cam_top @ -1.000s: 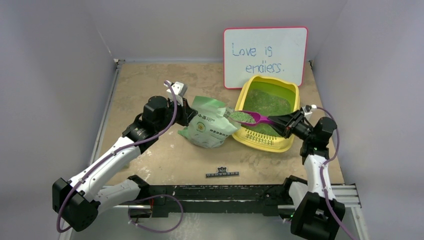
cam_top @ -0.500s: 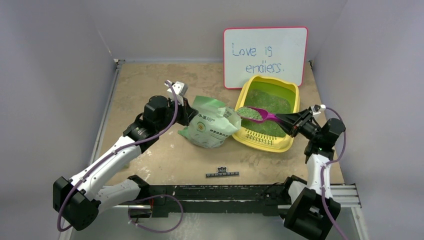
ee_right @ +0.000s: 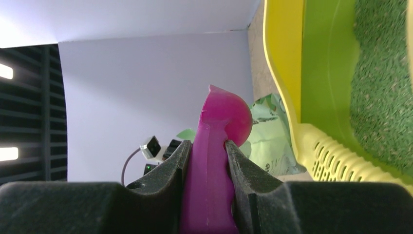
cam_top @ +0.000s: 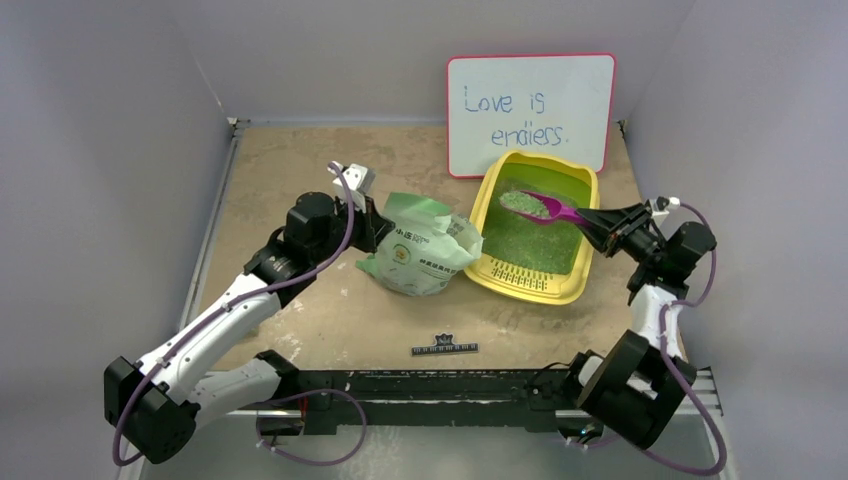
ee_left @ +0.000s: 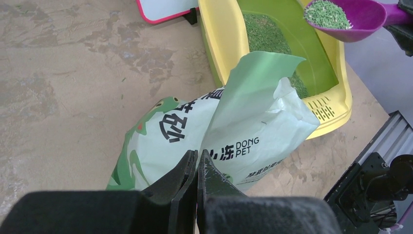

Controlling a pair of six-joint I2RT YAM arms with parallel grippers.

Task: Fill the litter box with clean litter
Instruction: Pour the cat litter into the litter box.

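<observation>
The yellow litter box [cam_top: 591, 195] stands at the back right, its slotted grille at the near end, with green clean litter [cam_top: 535, 243] spread over its floor. My right gripper [cam_top: 600, 218] is shut on the handle of a magenta scoop [cam_top: 548, 208]. The scoop holds a heap of litter [cam_top: 522, 203] level above the far half of the box. In the right wrist view the gripper [ee_right: 205, 144] pinches the scoop [ee_right: 216, 122] beside the box rim [ee_right: 281, 58]. My left gripper [cam_top: 375, 225] is shut on the edge of the pale green litter bag [cam_top: 420, 255]; the left wrist view shows the gripper [ee_left: 197, 158] at the bag [ee_left: 234, 122].
A white red-framed board [cam_top: 530, 110] leans on the back wall just behind the box. A small black clip lies near the front edge. Grey walls enclose the table, and the right wall is close to my right arm.
My right gripper carried the loaded scoop from the bag's mouth to the right and back, over the litter box. The left arm and the bag have not moved.
</observation>
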